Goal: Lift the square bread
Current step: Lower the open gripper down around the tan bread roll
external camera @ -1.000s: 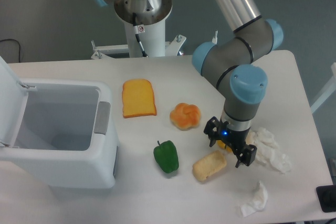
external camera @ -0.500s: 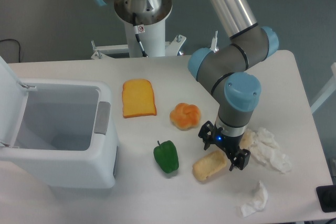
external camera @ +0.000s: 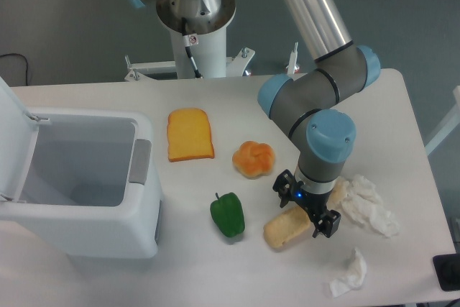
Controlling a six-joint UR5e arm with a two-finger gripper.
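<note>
While the open pincer (external camera: 305, 207) straddles the right end of the square bread (external camera: 284, 227), the bread lies ungrasped on the table (external camera: 215, 264), lifting undone.

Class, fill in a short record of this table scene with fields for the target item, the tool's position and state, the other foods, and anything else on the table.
target: square bread, lying flat near the front edge
tool: tool over the bread's right end, fingers open
other foods: toast slice, round bun, green pepper
container: white bin, lid open, at left
clutter: crumpled tissues at right
</note>
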